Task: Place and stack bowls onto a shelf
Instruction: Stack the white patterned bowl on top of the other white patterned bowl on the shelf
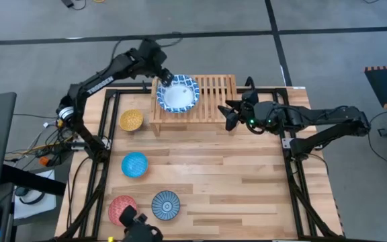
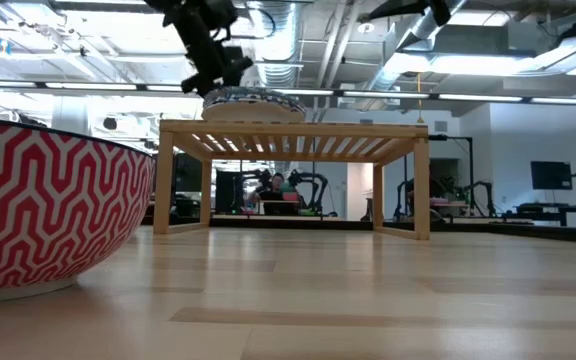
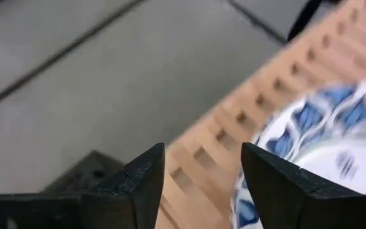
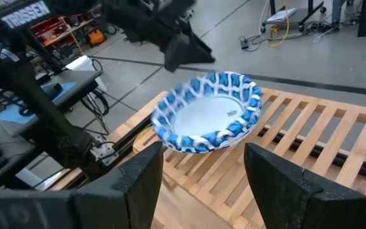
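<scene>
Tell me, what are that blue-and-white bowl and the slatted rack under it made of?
The blue-and-white bowl looks like glazed ceramic, though glossy plastic is possible: smooth white inside, crisp printed blue rim. The rack appears to be pale unpainted wood, with visible grain and squared slats.

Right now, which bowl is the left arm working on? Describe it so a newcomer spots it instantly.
Find the light-wood slatted shelf at the table's far edge. On its left end sits a wide shallow bowl, with the left gripper at its far-left rim. It is the only bowl on the shelf, white inside with a blue patterned rim; the others sit on the tabletop.
</scene>
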Robot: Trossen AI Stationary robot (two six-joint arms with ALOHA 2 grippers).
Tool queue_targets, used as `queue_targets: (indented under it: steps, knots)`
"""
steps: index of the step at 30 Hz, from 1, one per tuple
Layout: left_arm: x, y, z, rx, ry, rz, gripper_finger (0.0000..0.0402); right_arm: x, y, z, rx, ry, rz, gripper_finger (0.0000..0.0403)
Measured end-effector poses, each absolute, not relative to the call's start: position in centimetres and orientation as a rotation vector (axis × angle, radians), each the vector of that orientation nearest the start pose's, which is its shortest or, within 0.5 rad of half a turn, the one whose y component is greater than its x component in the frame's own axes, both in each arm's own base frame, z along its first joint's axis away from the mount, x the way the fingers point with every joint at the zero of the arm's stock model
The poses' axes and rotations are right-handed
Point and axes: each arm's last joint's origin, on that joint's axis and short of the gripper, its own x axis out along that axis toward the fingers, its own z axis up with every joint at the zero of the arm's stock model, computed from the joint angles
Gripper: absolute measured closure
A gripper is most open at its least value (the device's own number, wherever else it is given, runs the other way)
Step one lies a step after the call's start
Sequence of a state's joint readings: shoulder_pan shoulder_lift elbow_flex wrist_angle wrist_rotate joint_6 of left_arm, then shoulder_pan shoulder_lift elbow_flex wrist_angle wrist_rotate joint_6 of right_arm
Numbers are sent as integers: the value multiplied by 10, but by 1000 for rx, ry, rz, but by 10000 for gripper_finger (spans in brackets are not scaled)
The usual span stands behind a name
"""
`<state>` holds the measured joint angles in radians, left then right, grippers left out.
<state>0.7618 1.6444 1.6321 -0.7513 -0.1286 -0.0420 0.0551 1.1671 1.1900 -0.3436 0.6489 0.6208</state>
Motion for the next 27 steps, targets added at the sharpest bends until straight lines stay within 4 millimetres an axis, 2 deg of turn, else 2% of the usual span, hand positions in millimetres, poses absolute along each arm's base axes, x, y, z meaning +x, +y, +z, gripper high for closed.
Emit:
queue_targets:
  steps: [3,5,9,11,13,15,18,22,27]
  knots:
    - [264,245,343,-280,809,850,226,247,-4,383,486,112,-660,158]
    - [268,241,344,-259,807,851,230,247,-4,383,485,112,-660,158]
    - [271,233,362,-204,765,860,233,247,-4,383,485,112,-661,158]
    - [271,226,378,-177,711,849,233,247,-4,383,484,113,-661,158]
    - [271,217,394,-160,655,811,233,247,-4,383,484,114,-661,158]
    - [276,208,402,-161,622,735,233,246,-4,383,481,119,-662,158]
    - [289,192,393,-155,654,631,233,246,-5,382,475,130,-669,158]
    - [302,176,373,-93,720,620,233,246,-8,382,480,131,-670,158]
    - [303,172,350,-108,799,617,233,247,-11,382,491,140,-646,158]
